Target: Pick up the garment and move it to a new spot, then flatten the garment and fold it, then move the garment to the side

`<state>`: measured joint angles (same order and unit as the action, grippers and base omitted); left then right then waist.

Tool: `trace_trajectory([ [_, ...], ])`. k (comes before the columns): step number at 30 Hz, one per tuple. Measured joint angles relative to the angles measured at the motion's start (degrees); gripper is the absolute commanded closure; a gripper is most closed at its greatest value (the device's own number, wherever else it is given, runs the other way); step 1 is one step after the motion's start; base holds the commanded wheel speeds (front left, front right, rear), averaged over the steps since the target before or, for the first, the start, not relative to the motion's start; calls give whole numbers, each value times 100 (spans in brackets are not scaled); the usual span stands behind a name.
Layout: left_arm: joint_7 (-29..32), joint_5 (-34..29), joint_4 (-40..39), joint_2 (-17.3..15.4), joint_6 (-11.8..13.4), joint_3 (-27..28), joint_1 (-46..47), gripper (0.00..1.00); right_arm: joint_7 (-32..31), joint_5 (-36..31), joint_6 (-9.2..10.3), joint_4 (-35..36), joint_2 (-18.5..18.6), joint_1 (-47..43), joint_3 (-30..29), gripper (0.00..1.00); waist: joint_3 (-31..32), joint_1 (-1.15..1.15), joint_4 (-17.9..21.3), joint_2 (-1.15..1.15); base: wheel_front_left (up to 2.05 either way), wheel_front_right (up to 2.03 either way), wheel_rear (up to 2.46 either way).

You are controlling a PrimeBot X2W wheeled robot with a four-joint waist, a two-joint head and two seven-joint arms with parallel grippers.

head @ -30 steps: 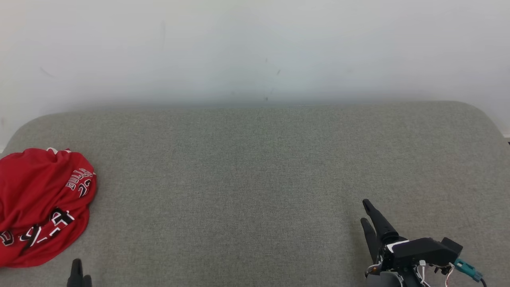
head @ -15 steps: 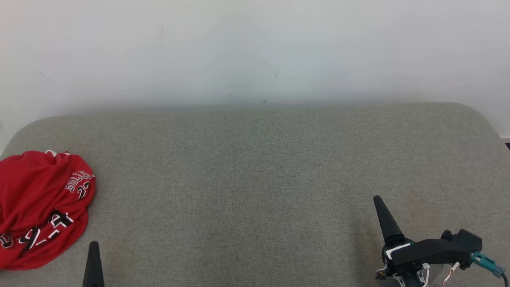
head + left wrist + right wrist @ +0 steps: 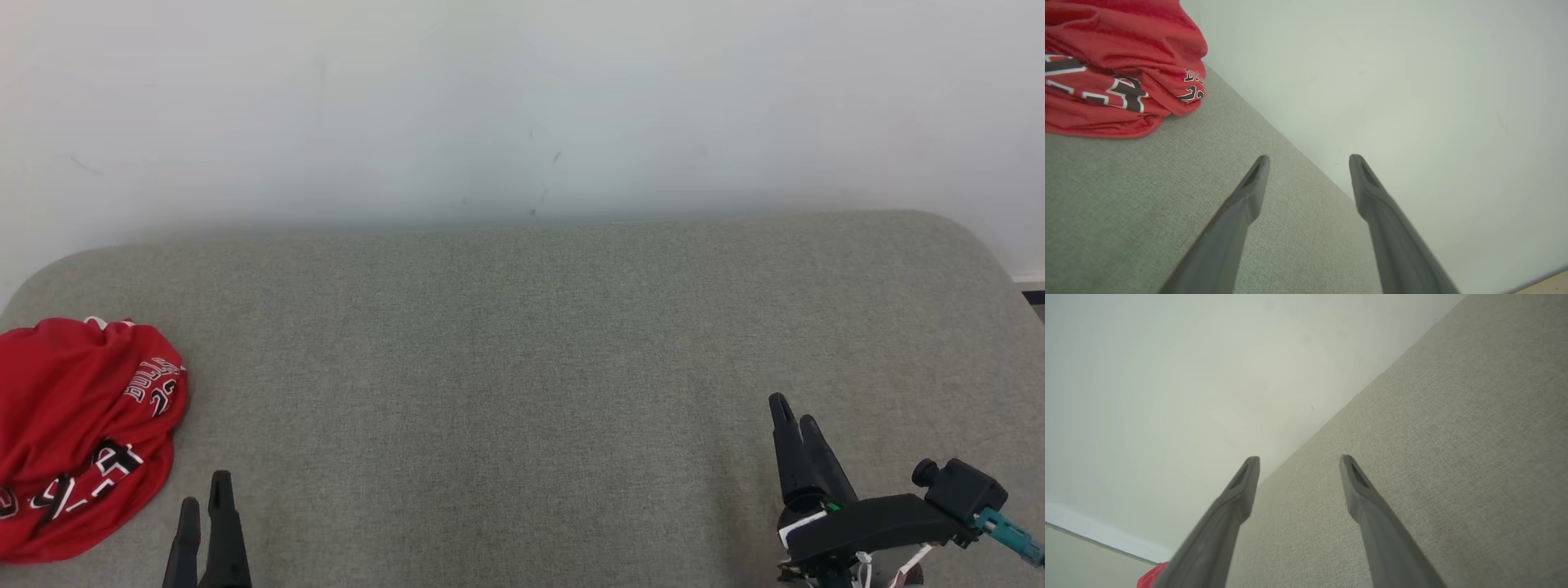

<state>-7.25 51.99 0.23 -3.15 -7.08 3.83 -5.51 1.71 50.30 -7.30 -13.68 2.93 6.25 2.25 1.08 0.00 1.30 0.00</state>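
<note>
Two grippers sit nearest the camera at the bottom of the head view, both above a grey fabric surface (image 3: 522, 367). The left gripper (image 3: 204, 490) is cut off by the lower edge, so little more than its two dark fingers can be seen, pointing up and away. The right gripper (image 3: 793, 410) shows more of itself, with a black wrist body and a teal connector trailing to the right. From the head camera each pair of fingers looks almost closed, because they overlap in the line of sight. The wrist views settle it: the left gripper (image 3: 1309, 158) and the right gripper (image 3: 1299, 458) both have their fingers well apart with nothing between them. Both wrist views are tilted, so the cushion edge runs diagonally. The garment (image 3: 82, 433), a red jersey with black and white lettering, lies crumpled at the far left of the surface, just beyond and left of the left gripper but not touching it. It is cut off by the left edge of the head view. The left wrist view shows its bunched folds (image 3: 1114, 61) closer, cropped at the top and left, with the lettering creased and only partly readable. In the right wrist view a red sliver (image 3: 1152, 575) peeks out at the bottom edge. Farthest back rises a plain pale wall (image 3: 522, 98).
</note>
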Motion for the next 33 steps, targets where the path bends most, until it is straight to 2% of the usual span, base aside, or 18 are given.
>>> trace_trajectory([
  [15,-180,-1354,25,7,-1,-274,230,0,321,-1304,0,261,1,-221,29,0,22,0,48,0,0,0,0],
  [33,-359,-2505,45,-58,11,-614,367,0,622,-2471,0,642,7,-437,22,0,73,0,101,0,0,0,0],
])
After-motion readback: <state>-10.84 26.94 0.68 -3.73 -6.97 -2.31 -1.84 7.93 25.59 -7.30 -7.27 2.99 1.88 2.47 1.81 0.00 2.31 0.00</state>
